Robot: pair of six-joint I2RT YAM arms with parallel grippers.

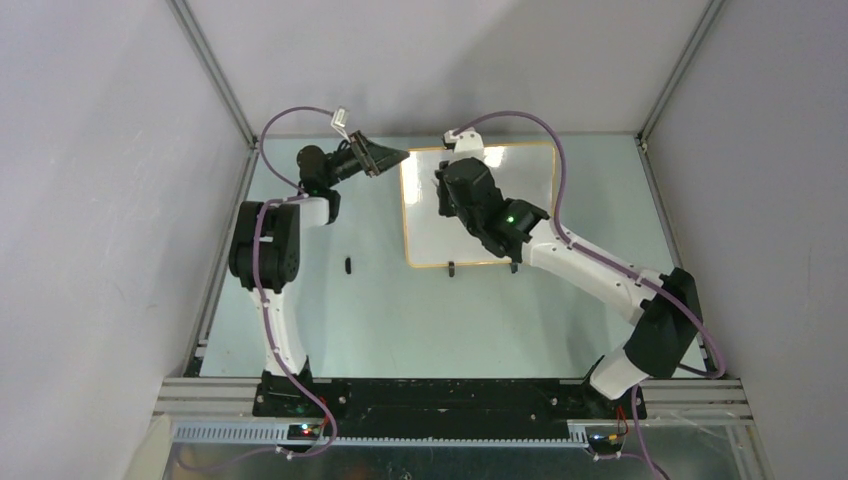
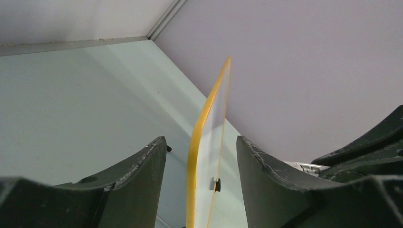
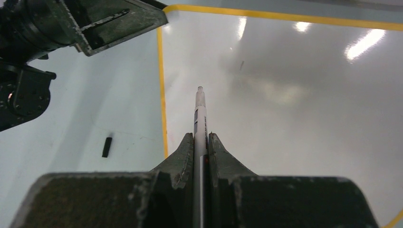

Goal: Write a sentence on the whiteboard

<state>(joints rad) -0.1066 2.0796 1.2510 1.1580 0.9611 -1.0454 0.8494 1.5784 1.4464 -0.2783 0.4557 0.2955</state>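
From the top camera I see the small white rectangular whiteboard with a thin orange rim [image 1: 425, 215] at the far middle of the pale green table [image 1: 400, 320], its two black stand feet [image 1: 452, 268] toward the near edge. My left claw [image 1: 395, 157] sits at the board's far-left corner. The white-and-black right arm [image 1: 590, 265] reaches in from the near-right corner and covers much of the board, hiding its own claw tips. A small black cap-like piece [image 1: 348, 265] lies alone on the table, left of the board.

The left wrist camera shows what the top view cannot. The board's orange rim runs edge-on between the two dark fingers [image 2: 142, 171], which are spread with a gap on either side.

On the right wrist camera, the right claw [image 3: 200, 142] is pressed together, pinching a thin white marker [image 3: 200, 114]. Its tip points over the glossy board surface just inside the left rim. I cannot tell whether the tip touches. A tiny dark fleck shows farther up the board.
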